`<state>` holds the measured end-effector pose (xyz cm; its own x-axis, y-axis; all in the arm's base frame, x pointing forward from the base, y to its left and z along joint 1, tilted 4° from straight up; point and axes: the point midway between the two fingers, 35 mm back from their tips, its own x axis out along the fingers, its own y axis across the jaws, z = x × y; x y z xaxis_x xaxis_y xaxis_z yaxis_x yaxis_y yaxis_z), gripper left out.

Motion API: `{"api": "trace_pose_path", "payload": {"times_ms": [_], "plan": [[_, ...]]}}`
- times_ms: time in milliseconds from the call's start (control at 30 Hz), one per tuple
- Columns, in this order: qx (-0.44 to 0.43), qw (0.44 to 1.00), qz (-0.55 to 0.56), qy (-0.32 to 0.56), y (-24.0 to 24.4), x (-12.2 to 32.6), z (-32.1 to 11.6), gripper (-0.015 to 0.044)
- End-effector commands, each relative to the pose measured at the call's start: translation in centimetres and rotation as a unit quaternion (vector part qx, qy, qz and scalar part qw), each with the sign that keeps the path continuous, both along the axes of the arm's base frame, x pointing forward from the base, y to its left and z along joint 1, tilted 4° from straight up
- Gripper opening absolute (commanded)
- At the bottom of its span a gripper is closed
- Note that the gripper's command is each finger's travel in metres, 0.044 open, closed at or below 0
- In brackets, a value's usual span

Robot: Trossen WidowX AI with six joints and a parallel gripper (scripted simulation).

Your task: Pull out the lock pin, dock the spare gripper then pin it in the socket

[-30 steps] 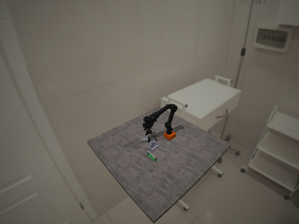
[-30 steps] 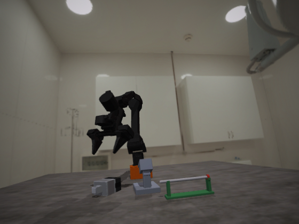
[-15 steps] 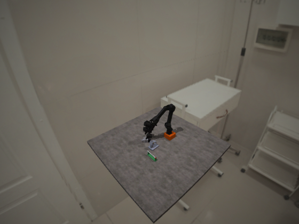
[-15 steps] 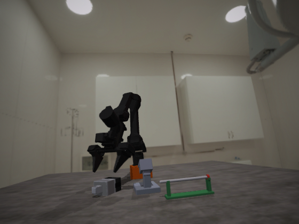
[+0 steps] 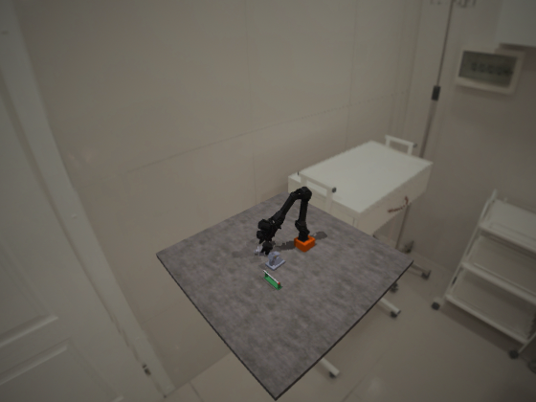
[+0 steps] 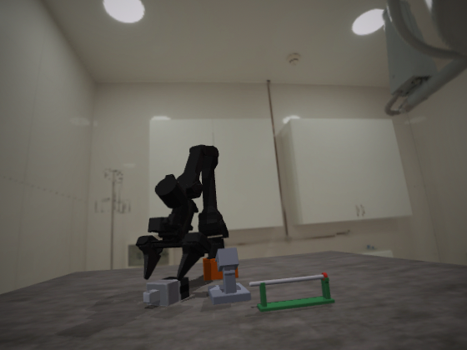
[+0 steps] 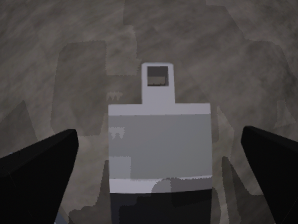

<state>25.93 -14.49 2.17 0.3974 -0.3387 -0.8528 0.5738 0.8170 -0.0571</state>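
The spare gripper (image 5: 258, 250) (image 6: 168, 292) (image 7: 160, 146) lies on the table, a pale grey block with a black end. Its narrow spigot (image 7: 158, 96) has a square hole and points up in the wrist view. My gripper (image 6: 163, 278) (image 7: 162, 137) is open and empty, just above the block, with one finger on each side in the wrist view. The blue-grey mount (image 5: 275, 259) (image 6: 229, 282) stands beside it; no pin shows through its socket head. The lock pin (image 6: 292, 280), white with a red end, lies across the green rack (image 5: 273, 283) (image 6: 296, 304).
The arm's orange base (image 5: 304, 243) (image 6: 212, 269) stands behind the mount in the exterior view. The green rack is on the far side of the mount from my gripper. The table's edge (image 5: 215, 328) shows in the top view.
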Motion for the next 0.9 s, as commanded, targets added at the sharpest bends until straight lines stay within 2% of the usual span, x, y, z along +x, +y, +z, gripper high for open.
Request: {"api": "trace_pose_path", "payload": {"times_ms": [0, 833, 867], "plan": [[0.001, 1.0, 0.002, 0.001, 0.0, 0.0, -0.7, 0.044], [0.001, 1.0, 0.002, 0.002, 0.1, -0.5, -4.4, 0.044], [0.001, 1.0, 0.002, 0.002, 0.1, -0.5, -4.4, 0.0414]]}}
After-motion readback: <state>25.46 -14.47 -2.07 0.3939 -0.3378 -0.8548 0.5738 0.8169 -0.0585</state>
